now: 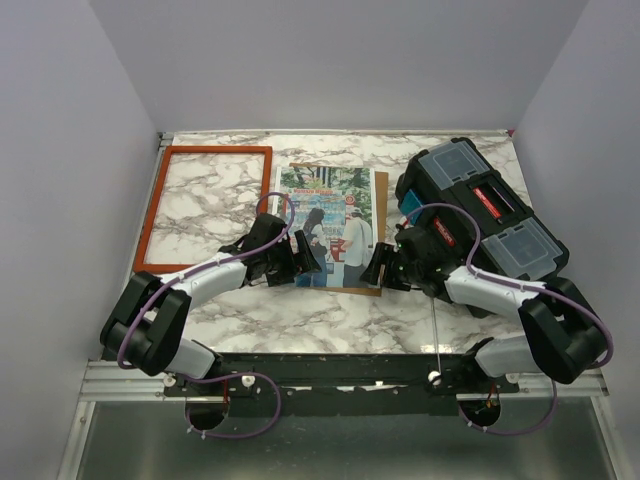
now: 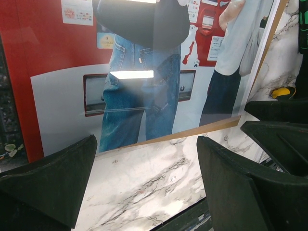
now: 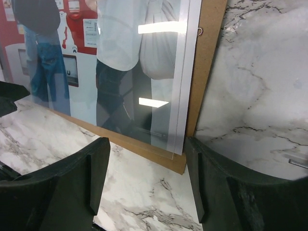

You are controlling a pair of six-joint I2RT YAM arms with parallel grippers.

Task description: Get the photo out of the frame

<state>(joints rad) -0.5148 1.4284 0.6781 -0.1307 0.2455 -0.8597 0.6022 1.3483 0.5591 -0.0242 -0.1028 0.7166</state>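
Note:
The orange-red frame (image 1: 215, 150) lies empty on the marble table at the far left, apart from both grippers. The photo (image 1: 330, 210) lies flat mid-table on a brown board (image 1: 379, 230), under a glossy clear pane (image 3: 163, 130). My left gripper (image 1: 308, 262) stands open at the photo's near edge; in the left wrist view only marble shows between its fingers (image 2: 147, 178), with the photo (image 2: 62, 106) and board edge (image 2: 211, 126) just beyond. My right gripper (image 1: 380, 268) is open at the board's near right corner (image 3: 180, 166), its right finger (image 3: 207, 183) close beside the board's edge.
A black toolbox (image 1: 480, 215) with clear lid compartments sits at the right, close behind my right arm. White walls close in the table on three sides. In the left wrist view the right gripper's fingers (image 2: 279, 125) are near, at the right.

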